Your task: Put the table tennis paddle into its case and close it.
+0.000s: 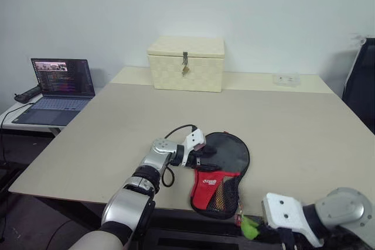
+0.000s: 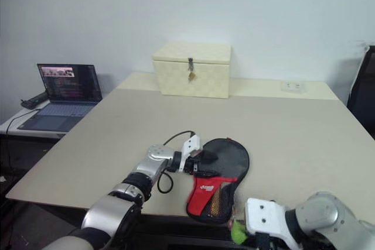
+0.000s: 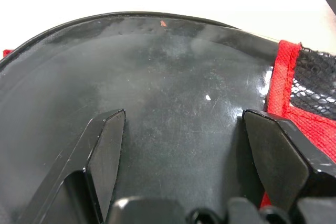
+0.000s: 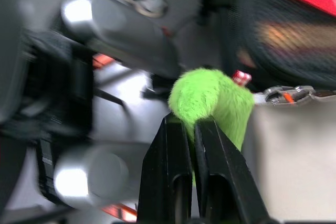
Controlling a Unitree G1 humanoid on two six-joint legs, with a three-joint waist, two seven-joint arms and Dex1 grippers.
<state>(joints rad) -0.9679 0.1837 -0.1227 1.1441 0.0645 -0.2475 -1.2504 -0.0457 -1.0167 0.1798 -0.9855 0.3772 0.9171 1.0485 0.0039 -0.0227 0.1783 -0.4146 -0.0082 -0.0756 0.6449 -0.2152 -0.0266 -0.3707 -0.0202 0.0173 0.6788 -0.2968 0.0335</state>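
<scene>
Nearest, the right gripper [image 4: 195,129] has its fingers pinched on the case's green pull tag [image 4: 210,103] — the case [image 1: 221,171] lies lengthwise towards the worktop's [image 1: 293,139] near edge, the left gripper [image 3: 181,145], fingers wide, over its round end.

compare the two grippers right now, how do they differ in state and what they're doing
The left gripper stands open, fingers spread over the round black end of the case. The right gripper is shut on the green pull tag. The left reaches over the table; the right sits at the near edge, off the case's narrow end. Both have two black fingers.
</scene>
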